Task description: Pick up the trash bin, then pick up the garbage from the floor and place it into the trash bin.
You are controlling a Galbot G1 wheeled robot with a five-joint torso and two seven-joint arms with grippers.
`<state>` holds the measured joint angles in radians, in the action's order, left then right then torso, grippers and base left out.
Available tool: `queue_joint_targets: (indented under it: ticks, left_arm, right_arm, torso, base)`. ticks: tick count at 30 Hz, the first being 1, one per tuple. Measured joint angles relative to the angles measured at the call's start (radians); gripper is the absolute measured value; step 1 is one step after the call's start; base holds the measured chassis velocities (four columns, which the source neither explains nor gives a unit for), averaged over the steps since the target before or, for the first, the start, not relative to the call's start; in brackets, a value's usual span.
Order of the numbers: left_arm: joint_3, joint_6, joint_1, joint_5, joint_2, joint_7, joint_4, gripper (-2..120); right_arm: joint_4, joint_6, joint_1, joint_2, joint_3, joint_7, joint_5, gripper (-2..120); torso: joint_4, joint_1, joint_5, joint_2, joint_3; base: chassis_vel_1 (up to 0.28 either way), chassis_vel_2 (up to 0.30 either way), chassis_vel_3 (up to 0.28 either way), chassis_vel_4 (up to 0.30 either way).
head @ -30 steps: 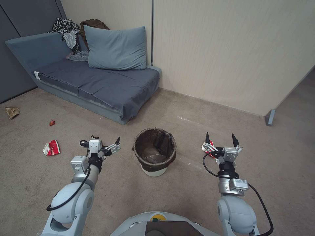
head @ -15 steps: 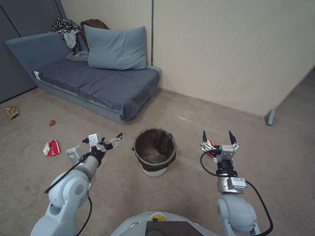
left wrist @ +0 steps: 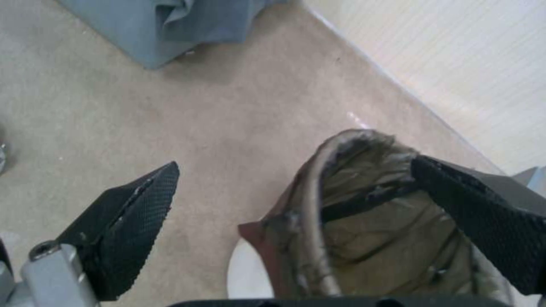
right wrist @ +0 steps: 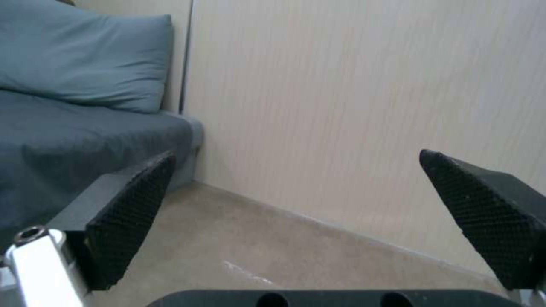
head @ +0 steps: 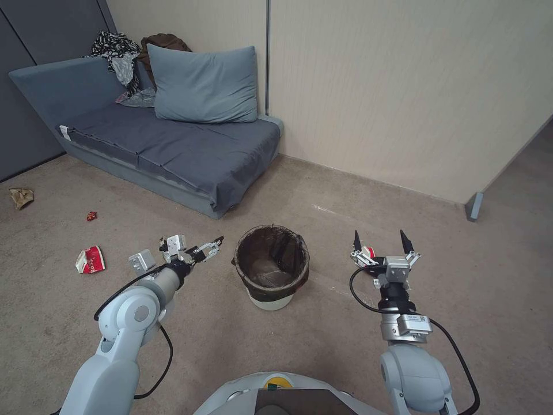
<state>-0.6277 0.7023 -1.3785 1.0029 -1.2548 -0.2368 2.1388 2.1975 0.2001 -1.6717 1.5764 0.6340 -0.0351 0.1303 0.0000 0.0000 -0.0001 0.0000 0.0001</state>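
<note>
Red garbage piece (head: pixel 368 252) mostly hidden behind right gripper (head: pixel 380 241).

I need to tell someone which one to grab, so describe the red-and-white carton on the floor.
Start at the grey sofa and look at the carpet in front of it. The carton lies crumpled there, to the left of the left gripper. It is bigger than the red scrap nearby.
</note>
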Motion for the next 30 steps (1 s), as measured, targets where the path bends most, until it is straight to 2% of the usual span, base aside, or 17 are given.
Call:
queue_joint_targets:
  ticks: [4,9,16,20,30]
  left_arm:
    - [0.007,0.0,0.009,-0.009,0.005,0.011,-0.036,100]
    - [0.055,-0.003,0.051,-0.033,0.005,0.04,-0.107,100]
    - [0.083,-0.008,0.084,-0.043,0.003,0.055,-0.141,100]
    - [0.116,-0.023,0.129,-0.069,-0.011,0.08,-0.197,100]
    - [0.126,-0.028,0.184,-0.075,-0.016,0.088,-0.229,100]
  right_arm:
    - [-0.001,0.0,-0.002,0.001,0.0,0.001,0.002,100]
    - [-0.02,0.0,-0.001,0.003,-0.001,0.002,0.004,100]
    - [-0.031,-0.001,0.001,0.004,0.002,0.002,0.007,100]
    - [-0.041,-0.001,0.001,0.008,0.006,0.004,0.011,100]
    - [-0.045,-0.001,-0.002,0.012,0.008,0.005,0.025,100]
  torso:
    - [0.0001,0.0,0.0,0.0,0.0]
    - [-0.0001,0.0,0.0,0.0,0.0]
    - [-0.0001,0.0,0.0,0.0,0.0]
    - [0.0,0.0,0.0001,0.0,0.0]
    - [-0.0001,0.0,0.0002,0.0,0.0]
  base:
    - [0.0,0.0,0.0,0.0]
    - [0.0,0.0,0.0,0.0]
    - [0.0,0.0,0.0,0.0]
    - [0.0,0.0,0.0,0.0]
    - [0.0,0.0,0.0,0.0]
